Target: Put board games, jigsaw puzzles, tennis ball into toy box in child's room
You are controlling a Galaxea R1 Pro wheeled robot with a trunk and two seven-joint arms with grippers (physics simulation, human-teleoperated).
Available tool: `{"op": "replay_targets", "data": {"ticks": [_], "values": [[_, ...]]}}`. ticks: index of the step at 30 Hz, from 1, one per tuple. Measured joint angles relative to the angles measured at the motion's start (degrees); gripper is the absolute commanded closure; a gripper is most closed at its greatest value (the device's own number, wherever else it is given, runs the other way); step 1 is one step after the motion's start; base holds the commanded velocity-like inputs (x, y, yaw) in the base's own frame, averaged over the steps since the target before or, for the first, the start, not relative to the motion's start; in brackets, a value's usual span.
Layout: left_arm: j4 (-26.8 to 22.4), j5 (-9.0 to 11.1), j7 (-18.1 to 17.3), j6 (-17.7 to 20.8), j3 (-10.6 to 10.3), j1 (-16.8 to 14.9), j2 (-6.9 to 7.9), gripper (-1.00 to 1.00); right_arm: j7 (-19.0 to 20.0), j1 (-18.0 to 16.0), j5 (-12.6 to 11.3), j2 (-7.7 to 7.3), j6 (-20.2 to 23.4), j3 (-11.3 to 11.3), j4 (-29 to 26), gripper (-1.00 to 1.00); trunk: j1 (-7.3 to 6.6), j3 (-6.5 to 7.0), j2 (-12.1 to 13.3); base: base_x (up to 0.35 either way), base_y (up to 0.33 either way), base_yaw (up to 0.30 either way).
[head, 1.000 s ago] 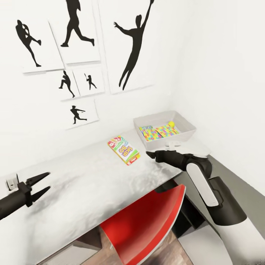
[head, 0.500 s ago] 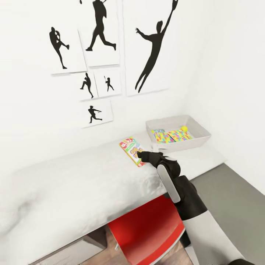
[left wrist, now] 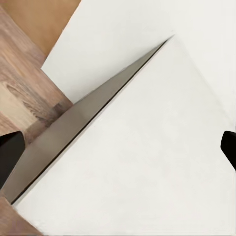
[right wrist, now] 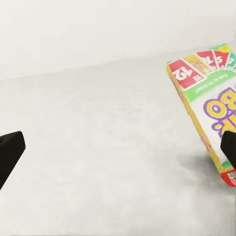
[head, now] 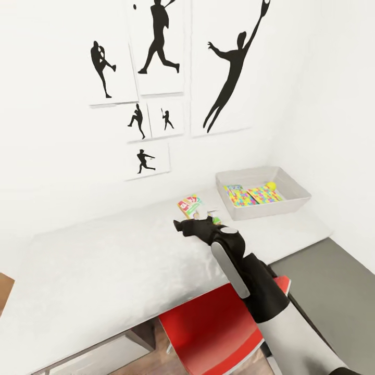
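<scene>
right claw [head: 179, 225] spread by skip bo box [head: 190, 204]; puzzles [head: 252, 197] + ball [head: 271, 185] already in toy box [head: 299, 190], games left.

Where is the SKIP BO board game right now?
In the head view the SKIP BO board game lies flat on the table, near the wall, between the right gripper and the toy box, still outside the box.

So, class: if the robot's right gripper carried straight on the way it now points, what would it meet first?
Probably the pale-grey tabletop: the open right gripper looks down along it. The white-green-red "SKIP BO" game box lies off to one side by one fingertip, so it might be clipped; depth is unclear.
</scene>
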Motion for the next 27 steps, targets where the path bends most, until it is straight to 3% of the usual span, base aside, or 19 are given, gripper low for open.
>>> {"op": "replay_targets", "data": {"ticks": [1, 5, 16, 22, 27], "values": [[0.18, -1.09, 0.05, -0.93, -2.60, -0.08, -0.14, -1.00, 2.93, 0.33, 0.01, -0.79, 1.00, 0.03, -3.24, -1.00, 0.00, 0.00, -0.01, 0.000, 0.000, 0.000], [0.27, -1.47, -0.02, -1.50, -3.49, -0.10, -0.18, -1.00, 3.97, 0.49, 0.09, -1.21, 1.80, 0.03, -4.92, -1.00, 0.00, 0.00, 0.00, 0.000, 0.000, 0.000], [0.28, -1.49, -0.05, -1.60, -3.04, -0.11, -0.19, -1.00, 4.33, 0.47, 0.75, -1.79, 1.87, -0.01, -4.89, -1.00, 0.00, 0.00, 0.00, 0.000, -0.001, 0.000], [0.30, -1.47, -0.11, -1.55, -2.71, -0.11, -0.17, -1.00, 4.48, 0.38, 1.21, -2.48, 1.92, 0.12, -4.57, -1.00, 0.00, 0.00, 0.00, 0.000, -0.206, 0.000], [0.30, -1.45, -0.29, -1.41, -0.41, -0.11, -0.18, -1.00, 4.37, -1.66, 1.28, -2.13, 1.69, -0.38, 4.16, -1.00, 0.00, 0.00, 0.00, 0.000, -0.310, 0.000]]}}
